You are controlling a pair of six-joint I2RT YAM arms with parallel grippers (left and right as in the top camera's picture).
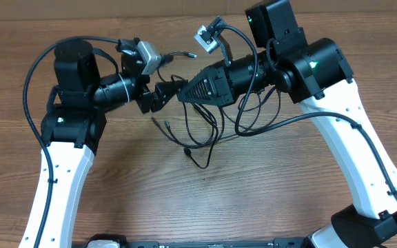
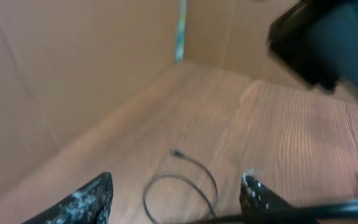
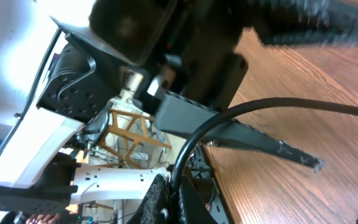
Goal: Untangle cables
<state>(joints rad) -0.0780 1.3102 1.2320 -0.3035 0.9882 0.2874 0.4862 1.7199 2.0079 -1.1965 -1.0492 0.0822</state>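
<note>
Several thin black cables (image 1: 206,135) lie looped and crossed on the wooden table below both grippers, with small plug ends at the left. My left gripper (image 1: 158,96) points right and is open; in the left wrist view its fingers (image 2: 178,182) straddle a black cable above a cable loop (image 2: 176,152) on the table. My right gripper (image 1: 182,95) points left, its tip close to the left gripper. In the right wrist view its fingers (image 3: 173,188) are shut on a black cable (image 3: 272,101) that arcs away to the right.
Brown walls (image 2: 73,81) close the table at the back and right. The thicker arm wires (image 1: 33,76) loop off the left arm. A left gripper finger (image 3: 272,147) lies across the right wrist view, close to the held cable.
</note>
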